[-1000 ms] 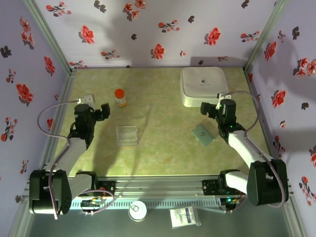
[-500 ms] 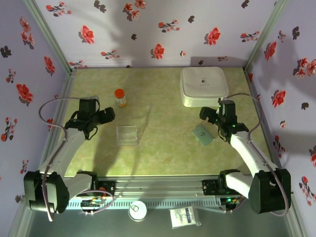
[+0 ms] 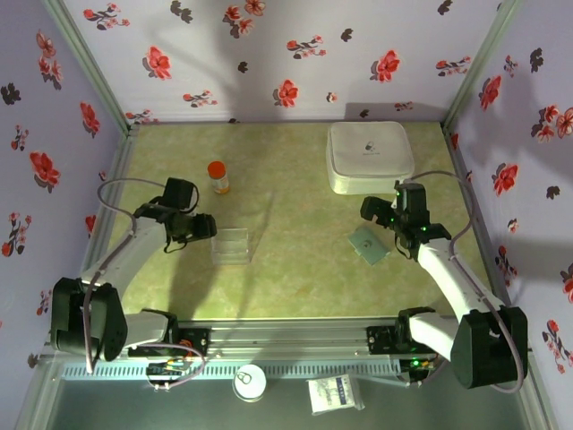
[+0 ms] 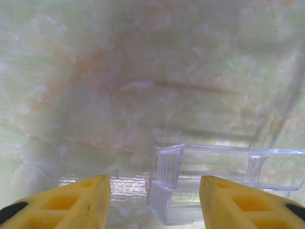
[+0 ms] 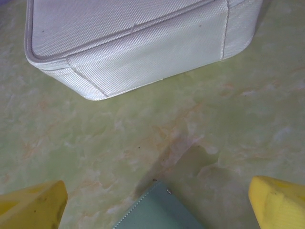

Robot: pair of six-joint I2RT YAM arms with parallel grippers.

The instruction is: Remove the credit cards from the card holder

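Card holder (image 5: 159, 212) lies untouched between wide-open right fingers (image 5: 33, 202); left fingers (image 4: 71, 200) half-open, empty.

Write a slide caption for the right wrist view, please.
Open right gripper framing a corner of the grey-green card holder, with the white fabric case beyond.

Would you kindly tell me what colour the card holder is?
The card holder is a dull grey-green, clearest in the right wrist view.
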